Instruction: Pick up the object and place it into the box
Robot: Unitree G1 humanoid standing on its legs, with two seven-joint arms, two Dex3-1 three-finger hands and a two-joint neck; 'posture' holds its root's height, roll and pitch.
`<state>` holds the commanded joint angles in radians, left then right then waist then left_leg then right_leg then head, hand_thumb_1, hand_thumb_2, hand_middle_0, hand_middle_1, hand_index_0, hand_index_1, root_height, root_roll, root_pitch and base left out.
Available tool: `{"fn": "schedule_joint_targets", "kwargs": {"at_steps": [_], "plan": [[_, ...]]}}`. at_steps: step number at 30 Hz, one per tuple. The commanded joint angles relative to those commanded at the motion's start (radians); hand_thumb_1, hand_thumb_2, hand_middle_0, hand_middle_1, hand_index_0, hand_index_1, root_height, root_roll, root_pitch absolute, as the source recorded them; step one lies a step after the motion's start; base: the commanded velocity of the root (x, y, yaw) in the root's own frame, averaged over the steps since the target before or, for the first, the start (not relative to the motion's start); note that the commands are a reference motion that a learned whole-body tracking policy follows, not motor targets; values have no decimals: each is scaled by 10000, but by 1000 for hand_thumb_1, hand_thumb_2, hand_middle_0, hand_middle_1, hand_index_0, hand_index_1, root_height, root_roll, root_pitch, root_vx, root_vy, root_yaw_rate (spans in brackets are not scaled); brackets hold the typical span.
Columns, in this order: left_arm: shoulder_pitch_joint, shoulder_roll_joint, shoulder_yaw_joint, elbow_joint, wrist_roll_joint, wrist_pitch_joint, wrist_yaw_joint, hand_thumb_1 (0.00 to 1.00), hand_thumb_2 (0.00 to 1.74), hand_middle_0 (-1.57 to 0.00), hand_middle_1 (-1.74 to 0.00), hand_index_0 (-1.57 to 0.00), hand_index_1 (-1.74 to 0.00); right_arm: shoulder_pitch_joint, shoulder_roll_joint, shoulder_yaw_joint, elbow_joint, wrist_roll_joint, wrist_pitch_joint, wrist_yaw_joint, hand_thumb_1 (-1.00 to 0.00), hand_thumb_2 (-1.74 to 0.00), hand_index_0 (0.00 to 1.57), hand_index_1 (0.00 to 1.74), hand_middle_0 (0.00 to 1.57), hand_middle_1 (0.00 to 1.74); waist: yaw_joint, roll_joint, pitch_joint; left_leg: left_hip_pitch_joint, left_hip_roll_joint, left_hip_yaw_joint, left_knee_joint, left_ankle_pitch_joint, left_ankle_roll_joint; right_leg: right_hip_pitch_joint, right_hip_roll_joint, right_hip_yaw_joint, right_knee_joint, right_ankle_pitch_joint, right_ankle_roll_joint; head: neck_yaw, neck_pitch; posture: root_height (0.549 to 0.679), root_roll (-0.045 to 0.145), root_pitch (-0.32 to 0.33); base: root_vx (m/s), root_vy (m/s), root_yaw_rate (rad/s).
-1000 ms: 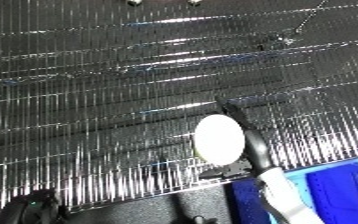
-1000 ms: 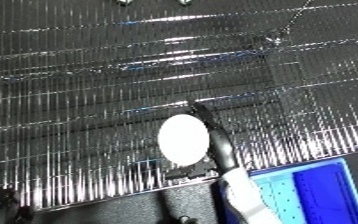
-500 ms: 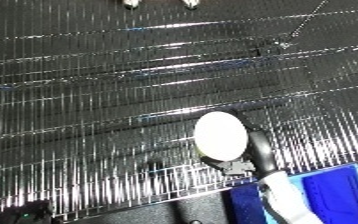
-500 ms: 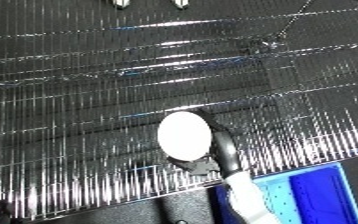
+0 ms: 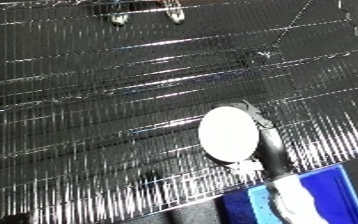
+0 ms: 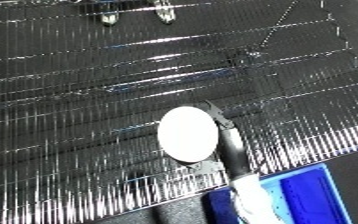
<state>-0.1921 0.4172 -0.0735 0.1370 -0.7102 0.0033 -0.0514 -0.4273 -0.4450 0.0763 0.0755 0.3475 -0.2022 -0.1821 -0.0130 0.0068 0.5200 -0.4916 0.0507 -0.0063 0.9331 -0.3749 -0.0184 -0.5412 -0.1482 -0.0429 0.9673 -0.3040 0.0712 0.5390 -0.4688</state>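
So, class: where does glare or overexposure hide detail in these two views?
Left eye view: the white object is blown out, featureless; bright streaks glint across the ribbed reflective surface. Right eye view: the same streaky glare; the right hand reads as a dark shape beside the object, fingers indistinct.

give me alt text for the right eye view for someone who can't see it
The robot's right hand holds a white oval object above a shiny ribbed metal surface, with a blue bin at the lower right corner.
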Motion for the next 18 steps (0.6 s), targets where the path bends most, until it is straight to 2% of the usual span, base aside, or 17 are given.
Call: {"fn": "schedule_joint_targets", "kwargs": {"at_steps": [8, 15, 18], "plan": [[329, 96, 322, -86, 32, -92, -224, 1000, 1740, -1570, -1740, -1570, -1740, 957, 49, -693, -713, -26, -493, -547, -600, -1044, 942, 1044, 942, 1044, -324, -2, -11, 584, 120, 191, -487, 17, 2, 559, 106, 198, -614, 166, 46, 760, 301, 625, 54, -47, -48, 17, -154], [554, 163, 296, -119, -116, -245, -389, 1000, 1740, -1570, -1740, -1570, -1740, 1717, -102, -1148, -794, 11, -874, -1327, -600, -1044, 942, 1044, 942, 1044, -725, 139, -193, 1162, 169, 486, -1155, 102, -51, 1048, 207, 448, -1416, 380, 80, 1693, 692, 636, 63, -46, -65, 48, -167], [697, 92, 244, -137, -186, -357, -473, 1000, 1740, -1570, -1740, -1570, -1740, 2152, -159, -1360, -785, 16, -1106, -1640, -600, -1044, 942, 1044, 942, 1044, -953, 283, -262, 1458, 191, 643, -1441, 144, -81, 1217, 213, 569, -1633, 402, 81, 2145, 906, 639, 68, -48, -42, 94, -167]]}}
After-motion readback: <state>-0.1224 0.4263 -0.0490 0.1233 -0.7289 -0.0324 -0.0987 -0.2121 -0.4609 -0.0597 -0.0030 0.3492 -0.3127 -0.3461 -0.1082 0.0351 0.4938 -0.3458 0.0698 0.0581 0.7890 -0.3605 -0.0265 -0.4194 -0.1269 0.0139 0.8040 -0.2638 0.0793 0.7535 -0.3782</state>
